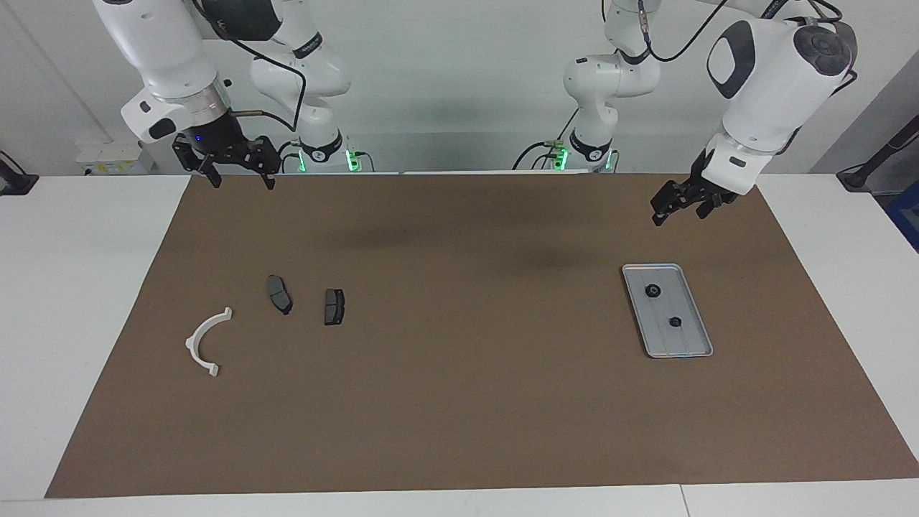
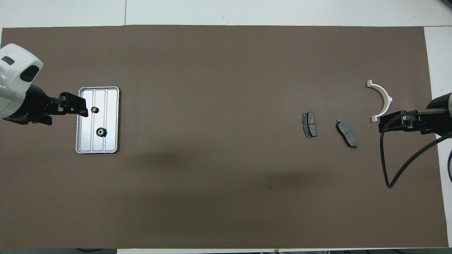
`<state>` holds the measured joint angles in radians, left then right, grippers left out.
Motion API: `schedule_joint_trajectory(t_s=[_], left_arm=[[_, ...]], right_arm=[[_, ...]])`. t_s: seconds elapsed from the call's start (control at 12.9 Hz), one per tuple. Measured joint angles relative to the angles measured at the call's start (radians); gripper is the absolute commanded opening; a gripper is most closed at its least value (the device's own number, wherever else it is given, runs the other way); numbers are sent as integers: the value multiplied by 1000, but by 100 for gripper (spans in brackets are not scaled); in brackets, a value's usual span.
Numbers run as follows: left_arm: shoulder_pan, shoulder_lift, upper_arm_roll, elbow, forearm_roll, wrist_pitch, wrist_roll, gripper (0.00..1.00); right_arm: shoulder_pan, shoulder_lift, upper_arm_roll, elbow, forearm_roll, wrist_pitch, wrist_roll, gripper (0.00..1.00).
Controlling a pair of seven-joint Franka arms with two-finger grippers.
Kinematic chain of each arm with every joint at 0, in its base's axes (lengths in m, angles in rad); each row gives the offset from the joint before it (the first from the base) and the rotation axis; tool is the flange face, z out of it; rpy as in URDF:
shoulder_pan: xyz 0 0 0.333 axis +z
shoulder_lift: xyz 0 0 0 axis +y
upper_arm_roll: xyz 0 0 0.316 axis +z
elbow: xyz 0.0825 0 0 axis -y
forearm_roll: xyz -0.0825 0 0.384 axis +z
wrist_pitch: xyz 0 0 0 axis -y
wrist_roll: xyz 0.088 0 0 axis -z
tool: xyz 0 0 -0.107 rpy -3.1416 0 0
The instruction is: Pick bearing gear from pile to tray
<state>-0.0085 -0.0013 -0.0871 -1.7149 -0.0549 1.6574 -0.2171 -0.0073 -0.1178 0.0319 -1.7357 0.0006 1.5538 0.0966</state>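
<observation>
Two robot hands hang in the air at the robots' edge of the brown mat (image 1: 459,402), neither grasping anything. The right hand (image 1: 240,176) is raised over that edge at the right arm's end of the table (image 1: 64,287), its two fingers spread wide and pointing down. The left hand (image 1: 664,210) is up over the mat at the left arm's end, between the robots and the tray, tilted toward the tray, fingers released and empty; from overhead its tips show over the tray's edge, but the facing view puts it well above and clear of the tray. Farther from the robots, the silver-grey metal tray (image 1: 698,343) lies flat on the mat with its ribbed floor up, and two small black bearing gears rest on that floor, apart from each other: the larger gear (image 1: 652,291) nearer the robots and the smaller gear (image 1: 675,322) farther out. Toward the right arm's end, what is left of the pile lies scattered on the mat: two dark grey brake pads, one (image 1: 279,294) beside the other (image 1: 334,306), not touching, and farthest out the white curved plastic arc (image 1: 202,344), lying flat beside them and apart from both.
</observation>
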Motion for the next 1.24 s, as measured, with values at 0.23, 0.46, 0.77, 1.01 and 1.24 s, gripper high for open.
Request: schedule_joint_trajectory(t_s=[0.23,0.46,0.77,1.01,1.24], left_arm=[[0,0,0,0,25,18,0,100],[0,0,1,0,28,22,0,100],[0,0,9,0,29,30,0,100],[0,0,10,0,29,30,0,100],[0,0,10,0,29,31,0,100]], right_arm=[[0,0,0,0,0,0,0,100],[0,0,0,0,0,0,0,100],[0,0,0,0,0,0,0,100],[0,0,0,0,0,0,0,100],[0,0,0,0,0,0,0,100]])
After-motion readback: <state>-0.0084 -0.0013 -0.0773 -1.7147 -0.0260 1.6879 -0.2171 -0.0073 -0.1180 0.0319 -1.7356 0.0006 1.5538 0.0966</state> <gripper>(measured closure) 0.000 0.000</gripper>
